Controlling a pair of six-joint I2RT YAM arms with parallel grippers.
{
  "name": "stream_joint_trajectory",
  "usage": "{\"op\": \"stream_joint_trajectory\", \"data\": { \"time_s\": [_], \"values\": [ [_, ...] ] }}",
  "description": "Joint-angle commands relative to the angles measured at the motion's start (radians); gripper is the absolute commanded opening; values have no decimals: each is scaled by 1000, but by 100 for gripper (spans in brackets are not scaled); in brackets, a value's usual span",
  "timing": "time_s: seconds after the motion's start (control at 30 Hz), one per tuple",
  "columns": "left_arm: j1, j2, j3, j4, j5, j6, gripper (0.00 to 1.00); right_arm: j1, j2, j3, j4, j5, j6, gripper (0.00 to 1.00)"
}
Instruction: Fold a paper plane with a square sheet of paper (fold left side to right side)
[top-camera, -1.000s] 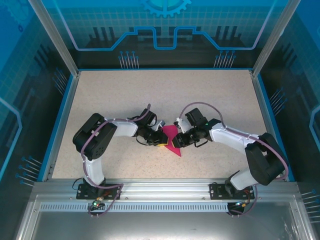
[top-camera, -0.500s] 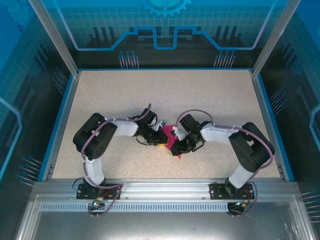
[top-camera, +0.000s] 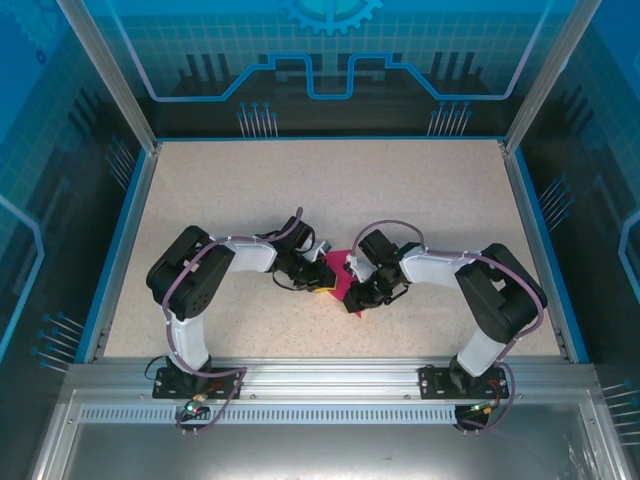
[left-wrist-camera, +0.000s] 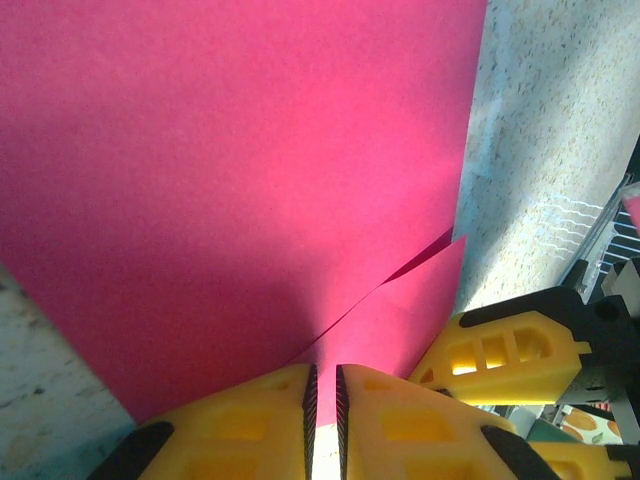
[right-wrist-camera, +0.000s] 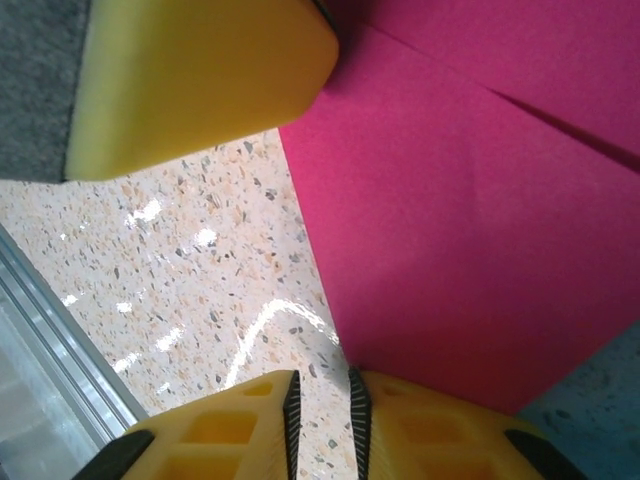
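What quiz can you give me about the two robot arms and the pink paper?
1. True or false: the thin magenta-pink paper sheet is a flat, unfolded square.
2. The left gripper and right gripper have fingers of which colour? A yellow, B green, C blue.
3. Fill in: the paper lies on a beige speckled ____.
Key: 1 false, a folded flap with a slanted edge shows. 2 A. 3 table.
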Motion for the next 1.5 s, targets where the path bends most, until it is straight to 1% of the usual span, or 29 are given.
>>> {"op": "stream_joint_trajectory", "data": {
  "time_s": [0.0,0.17,0.5,0.6,0.67,0.8,0.87,0.93,1.03,1.17,1.3,1.37,1.47],
  "values": [
    [3,71,-14,-89,-141,36,17,13,11,-21,-66,35,16,21],
    [4,73,-8,-96,-148,40,16,11,-15,-72,-75,38,39,13],
    [5,74,-4,-104,-155,44,17,9,-92,-160,-107,43,54,8],
    [5,69,-4,-102,-153,45,16,10,-126,-141,-155,42,34,7],
    [6,65,-4,-101,-149,42,17,3,-176,-116,-175,35,32,6],
    [5,55,-2,-100,-146,36,17,-16,-250,-71,-134,-30,49,5],
    [4,49,-2,-99,-145,37,17,-18,-235,-50,-87,-52,64,5],
    [4,46,-2,-97,-144,36,17,-18,-184,-27,-59,-55,70,3],
    [3,46,-1,-95,-139,34,17,-18,-93,4,-40,-28,68,0],
    [1,40,2,-95,-137,33,17,-19,-3,15,-44,15,71,0],
    [1,23,7,-92,-132,30,19,-22,23,-8,-44,53,80,0],
    [-2,-1,3,-86,-133,29,22,-29,33,-22,-49,78,86,0],
    [-11,-55,-14,-80,-140,36,24,-54,38,-50,-37,82,93,0]
  ]
}}
